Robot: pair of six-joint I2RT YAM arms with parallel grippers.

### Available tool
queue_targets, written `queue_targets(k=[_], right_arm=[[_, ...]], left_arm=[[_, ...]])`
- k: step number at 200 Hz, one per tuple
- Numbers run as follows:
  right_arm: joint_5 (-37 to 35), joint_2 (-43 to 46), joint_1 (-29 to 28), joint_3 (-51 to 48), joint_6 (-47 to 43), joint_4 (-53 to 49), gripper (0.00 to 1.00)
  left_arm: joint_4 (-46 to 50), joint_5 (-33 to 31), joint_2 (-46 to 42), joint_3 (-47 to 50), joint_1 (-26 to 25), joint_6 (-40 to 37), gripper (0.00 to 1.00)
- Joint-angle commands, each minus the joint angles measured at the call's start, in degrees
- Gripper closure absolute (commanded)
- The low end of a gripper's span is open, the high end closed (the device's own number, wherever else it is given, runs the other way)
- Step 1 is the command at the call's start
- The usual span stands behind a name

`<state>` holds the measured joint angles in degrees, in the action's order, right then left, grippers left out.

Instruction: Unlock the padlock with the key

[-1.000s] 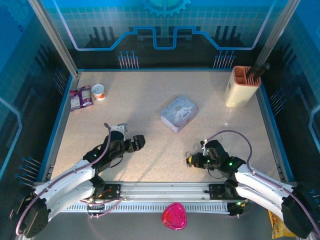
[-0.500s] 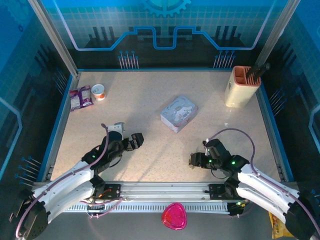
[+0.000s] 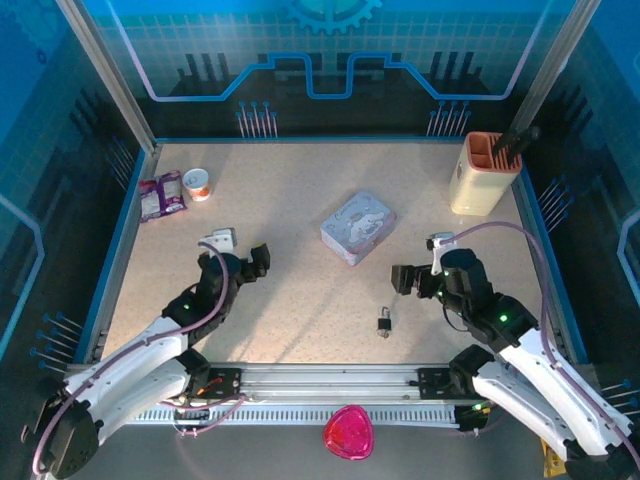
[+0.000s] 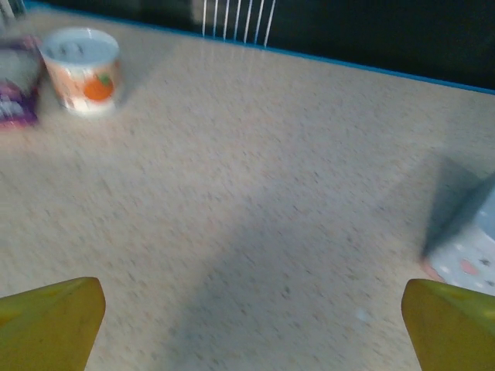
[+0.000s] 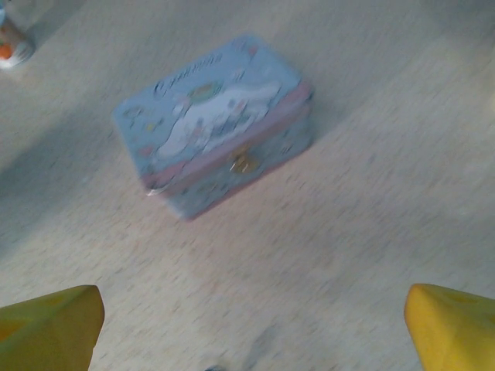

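Observation:
The tiny dark padlock (image 3: 383, 322) with its thin silvery loop lies alone on the table near the front edge, between the two arms. The key is too small to tell apart from it. My right gripper (image 3: 400, 279) hangs up and to the right of the padlock, open, with bare table between its yellow fingertips (image 5: 445, 325). My left gripper (image 3: 258, 262) is well to the left, open and holding nothing; its yellow fingertips (image 4: 50, 321) frame bare tabletop.
A pale blue tin box (image 3: 358, 227) (image 5: 213, 124) stands mid-table, beyond both grippers. A small white cup (image 3: 197, 183) (image 4: 81, 69) and purple packets (image 3: 160, 195) lie at the back left. A beige holder (image 3: 487, 172) stands at the back right.
My right gripper opened, let go of the padlock and drew away up and to the right; the padlock now lies on the table. My left gripper rose and moved a little toward the back left.

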<state>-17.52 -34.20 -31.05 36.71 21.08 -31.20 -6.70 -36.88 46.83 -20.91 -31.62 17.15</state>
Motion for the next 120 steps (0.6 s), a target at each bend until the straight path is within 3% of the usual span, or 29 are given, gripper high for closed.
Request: queue_targets(k=[1, 34, 57, 81, 102, 120], right_arm=[[-8.28, 0.27, 2.02, -1.65, -13.03, 9.59, 0.00], [-13.21, -3.62, 7.53, -8.35, -19.38, 25.40, 0.00], [-12.51, -9.39, 13.12, -13.05, -19.46, 34.80, 0.00], [-9.48, -15.42, 17.83, -18.27, -17.80, 46.22, 0.00], [-6.34, -18.29, 19.43, -21.81, -17.38, 55.34, 0.00], [-5.68, -23.20, 19.69, -24.30, -19.21, 64.56, 0.00]], left_arm=[[-15.75, -7.02, 1.79, 3.94, 0.92, -15.29, 0.01], [-23.66, -6.35, 5.26, 5.44, 2.59, -25.77, 0.01], [-26.39, -5.02, 11.81, 5.55, 7.00, -25.24, 0.01], [-34.62, 2.42, 19.82, 7.13, 12.26, -22.41, 0.01], [-37.00, 7.92, 26.15, 4.23, 14.00, -25.99, 0.01], [-45.00, 11.12, 31.17, 4.02, 15.69, -26.77, 0.01]])
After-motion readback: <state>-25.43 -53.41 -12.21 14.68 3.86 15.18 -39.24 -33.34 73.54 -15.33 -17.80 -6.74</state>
